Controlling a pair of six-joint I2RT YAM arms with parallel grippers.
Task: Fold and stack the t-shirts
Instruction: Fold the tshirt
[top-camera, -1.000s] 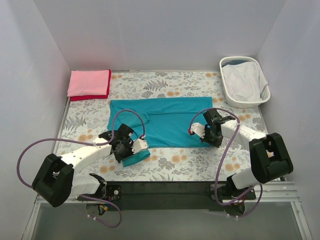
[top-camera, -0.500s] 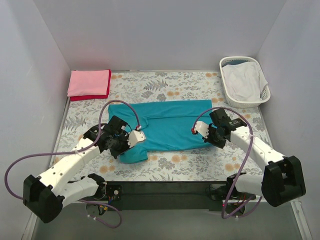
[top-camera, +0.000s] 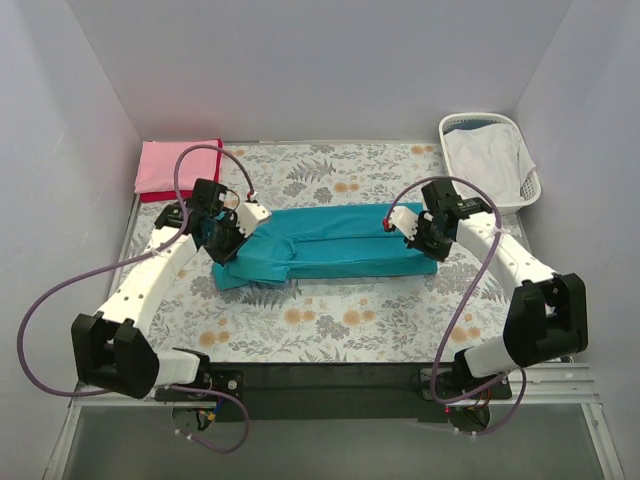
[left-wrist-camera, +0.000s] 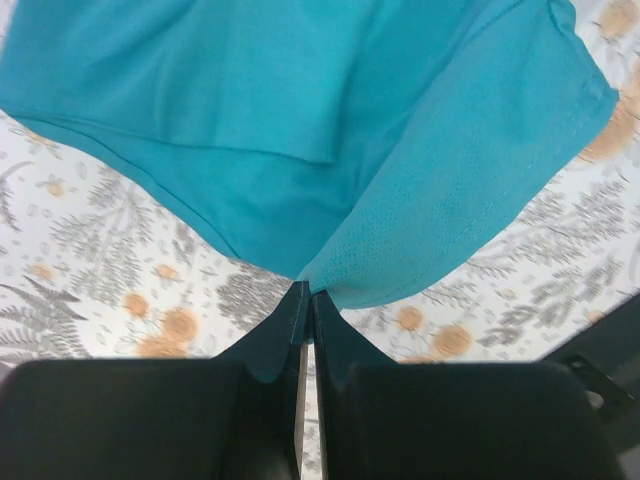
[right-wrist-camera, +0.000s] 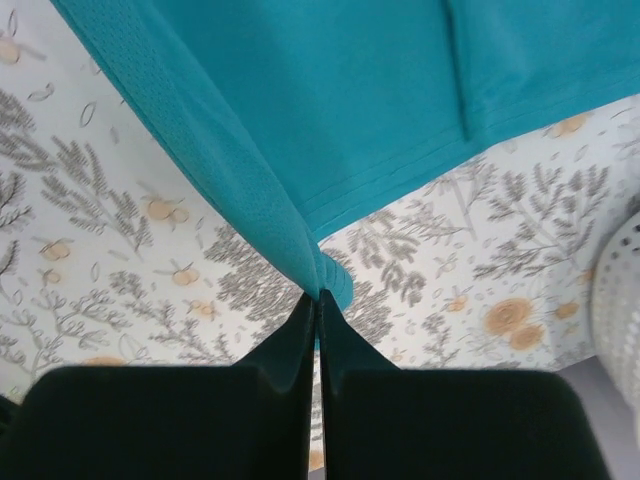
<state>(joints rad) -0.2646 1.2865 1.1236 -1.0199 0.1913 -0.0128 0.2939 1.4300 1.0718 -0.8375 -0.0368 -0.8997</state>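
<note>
The teal-blue t-shirt (top-camera: 325, 248) lies folded lengthwise across the middle of the flowered table. My left gripper (top-camera: 222, 240) is shut on its left edge, with the cloth pinched at the fingertips in the left wrist view (left-wrist-camera: 306, 290). My right gripper (top-camera: 424, 238) is shut on its right edge, with the cloth pinched in the right wrist view (right-wrist-camera: 318, 292). Both hold the cloth lifted a little off the table. The pink t-shirt (top-camera: 170, 165) lies folded on the red t-shirt (top-camera: 152, 195) at the back left corner.
A white slatted laundry basket (top-camera: 455, 130) with white cloth in it stands at the back right corner. White walls close in the table on three sides. A black rail (top-camera: 330, 375) runs along the near edge by the arm bases.
Both grippers have carried the near edge of the teal shirt away from the bases toward the back. The shirt is now folded over into a narrower band.
</note>
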